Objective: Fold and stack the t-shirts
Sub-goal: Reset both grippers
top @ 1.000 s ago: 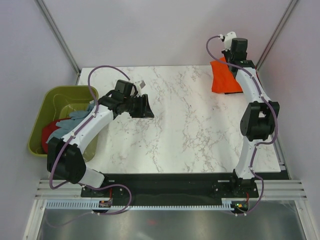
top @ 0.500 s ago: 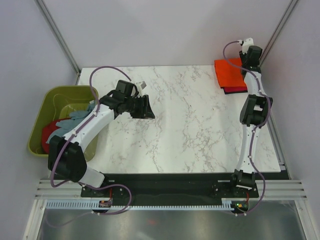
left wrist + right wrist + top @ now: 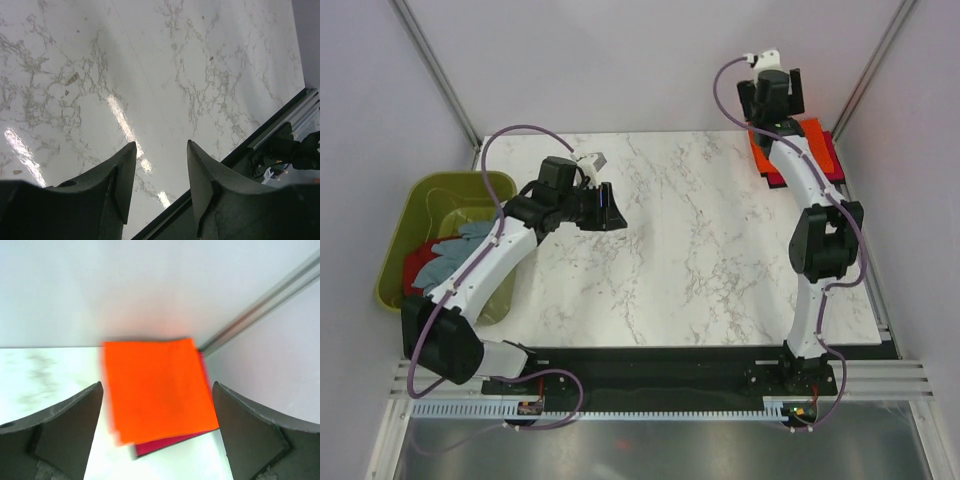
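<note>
A folded bright orange t-shirt [image 3: 157, 390] lies flat on a folded crimson red t-shirt [image 3: 165, 444] in the table's far right corner [image 3: 817, 140]. My right gripper [image 3: 157, 385] hovers above this stack, open wide and holding nothing; in the top view it [image 3: 772, 95] hangs over the stack's left side. A pale grey-blue t-shirt [image 3: 460, 245] and another red one [image 3: 415, 265] lie crumpled in the tub. My left gripper [image 3: 610, 208] floats over the left part of the table, open with nothing between its fingers [image 3: 161, 143].
The olive-green plastic tub [image 3: 420, 195] stands off the table's left edge, under the left arm. The marble table [image 3: 700, 250] stretches between the arms. Grey walls with metal corner posts [image 3: 875, 60] close in behind the stack. A black rail [image 3: 280, 145] runs along the near edge.
My right gripper has opened and let go of the orange t-shirt, which now lies flat on the red one, and has drawn back to the left. The left arm shifted slightly.
</note>
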Action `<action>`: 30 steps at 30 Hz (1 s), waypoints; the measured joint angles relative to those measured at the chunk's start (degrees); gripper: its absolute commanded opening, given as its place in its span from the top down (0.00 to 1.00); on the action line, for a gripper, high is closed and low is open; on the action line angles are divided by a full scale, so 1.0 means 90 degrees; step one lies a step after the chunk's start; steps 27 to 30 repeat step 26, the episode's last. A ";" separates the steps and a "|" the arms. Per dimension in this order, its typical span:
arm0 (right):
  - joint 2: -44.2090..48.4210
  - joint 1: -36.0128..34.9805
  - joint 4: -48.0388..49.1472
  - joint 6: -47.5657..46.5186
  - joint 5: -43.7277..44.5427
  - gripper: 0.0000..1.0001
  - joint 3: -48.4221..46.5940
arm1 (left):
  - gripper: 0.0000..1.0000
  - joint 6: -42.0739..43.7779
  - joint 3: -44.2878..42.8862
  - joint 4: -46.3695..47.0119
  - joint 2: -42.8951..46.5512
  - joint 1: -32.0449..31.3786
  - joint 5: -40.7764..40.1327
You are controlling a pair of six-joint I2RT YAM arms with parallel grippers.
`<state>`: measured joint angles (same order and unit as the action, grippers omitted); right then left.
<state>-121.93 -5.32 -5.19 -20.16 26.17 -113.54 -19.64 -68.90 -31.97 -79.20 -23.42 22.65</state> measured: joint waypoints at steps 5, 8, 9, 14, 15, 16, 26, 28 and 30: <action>0.1630 -0.1285 -0.1712 0.1889 0.0148 0.02 0.0291 | 0.45 0.0058 0.0000 0.0124 0.0614 0.0024 0.0012; 0.3181 -0.1285 -0.2344 0.3062 -0.0707 0.02 0.1778 | 0.36 0.0061 0.0000 0.0143 0.1173 0.0024 -0.0032; 0.3764 -0.1185 -0.2436 0.3429 -0.1010 0.02 0.2351 | 0.31 0.0061 0.0000 0.0148 0.1413 0.0024 -0.0078; 0.5979 -0.0920 -0.2807 0.4682 -0.2637 0.02 0.4549 | 0.00 0.0068 -0.0005 0.0202 0.2431 0.0029 -0.0141; 0.6249 -0.0940 -0.2844 0.4813 -0.2871 0.02 0.4789 | 0.00 0.0068 -0.0005 0.0197 0.2548 0.0029 -0.0112; 0.6540 -0.0971 -0.2871 0.4962 -0.3135 0.02 0.5034 | 0.00 0.0056 -0.0002 0.0194 0.2628 0.0029 -0.0051; 0.7674 -0.0991 -0.2997 0.5486 -0.3983 0.02 0.5491 | 0.00 -0.0131 0.0634 0.0056 0.2880 0.0029 0.0168; 0.7674 -0.0991 -0.2997 0.5486 -0.3983 0.02 0.5491 | 0.00 -0.0131 0.0634 0.0056 0.2880 0.0029 0.0168; 0.7674 -0.0991 -0.2997 0.5486 -0.3983 0.02 0.5491 | 0.00 -0.0131 0.0634 0.0056 0.2880 0.0029 0.0168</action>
